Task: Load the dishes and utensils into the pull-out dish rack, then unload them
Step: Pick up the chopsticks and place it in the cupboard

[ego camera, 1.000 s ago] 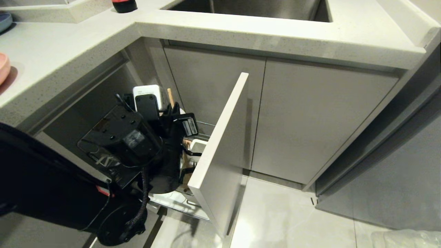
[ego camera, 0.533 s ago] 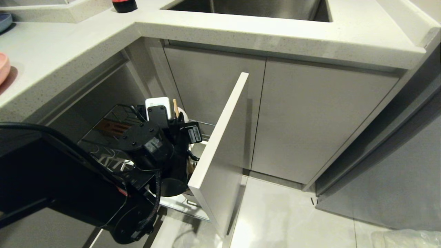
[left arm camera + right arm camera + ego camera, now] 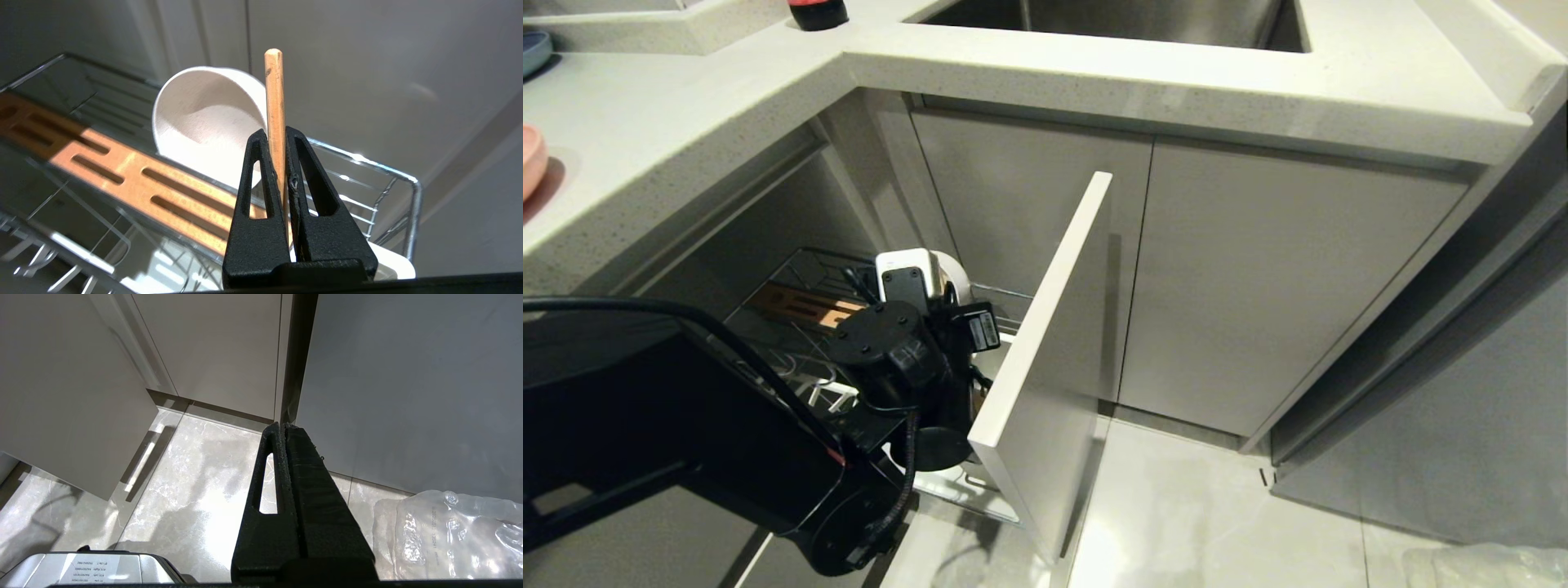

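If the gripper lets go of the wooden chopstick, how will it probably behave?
The chopstick, clamped upright in the left gripper, looks stiff and light. Being thin and round, it would probably slip between the rack wires or roll.

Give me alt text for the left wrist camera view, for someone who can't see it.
The left gripper is shut on a pale wooden chopstick, which sticks out past its black fingertips above the pull-out dish rack. Behind it, a cream-white bowl sits tilted on its side in the chrome wire basket, beside the slotted wooden strip.
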You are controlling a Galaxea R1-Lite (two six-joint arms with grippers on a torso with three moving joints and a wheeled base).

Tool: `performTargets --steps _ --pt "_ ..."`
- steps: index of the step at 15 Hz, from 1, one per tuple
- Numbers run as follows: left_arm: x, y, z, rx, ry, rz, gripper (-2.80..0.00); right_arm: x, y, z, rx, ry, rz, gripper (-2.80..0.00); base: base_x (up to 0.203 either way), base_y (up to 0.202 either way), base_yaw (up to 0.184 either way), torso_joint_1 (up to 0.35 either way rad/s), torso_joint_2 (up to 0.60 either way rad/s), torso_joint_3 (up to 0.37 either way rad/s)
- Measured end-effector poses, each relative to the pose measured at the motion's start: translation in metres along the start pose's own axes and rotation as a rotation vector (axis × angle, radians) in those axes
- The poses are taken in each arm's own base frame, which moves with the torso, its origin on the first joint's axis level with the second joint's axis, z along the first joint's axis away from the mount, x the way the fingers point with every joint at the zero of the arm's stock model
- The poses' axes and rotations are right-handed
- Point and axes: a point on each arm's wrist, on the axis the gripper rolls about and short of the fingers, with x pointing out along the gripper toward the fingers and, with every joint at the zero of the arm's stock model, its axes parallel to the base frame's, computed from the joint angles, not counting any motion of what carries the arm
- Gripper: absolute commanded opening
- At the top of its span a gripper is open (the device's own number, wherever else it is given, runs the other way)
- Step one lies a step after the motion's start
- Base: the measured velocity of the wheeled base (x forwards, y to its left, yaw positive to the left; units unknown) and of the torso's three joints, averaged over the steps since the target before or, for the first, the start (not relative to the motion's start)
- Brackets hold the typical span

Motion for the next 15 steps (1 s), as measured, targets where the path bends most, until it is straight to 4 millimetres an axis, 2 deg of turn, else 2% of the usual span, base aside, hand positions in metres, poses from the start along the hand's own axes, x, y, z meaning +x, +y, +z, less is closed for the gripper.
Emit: performTargets --steps 12,13,15 --pt "-0.011 -0.009 -0.014 0.005 0.048 0.046 -2.8 0.0 0.0 0.0 0.0 0.0 0.0 -2.8 0.0 0.0 0.0 0.0 0.0 0.0" --pt "-0.011 -0.009 -0.015 0.007 0.049 0.046 0.0 0.0 0.0 0.0 0.0 0.0 0.0 -2.8 0.0 0.0 0.0 0.0 0.0 0.0" --pt "-0.011 -0.009 -0.015 0.008 0.05 0.048 0.0 0.0 0.0 0.0 0.0 0.0 0.0 -2.8 0.0 0.0 0.0 0.0 0.0 0.0"
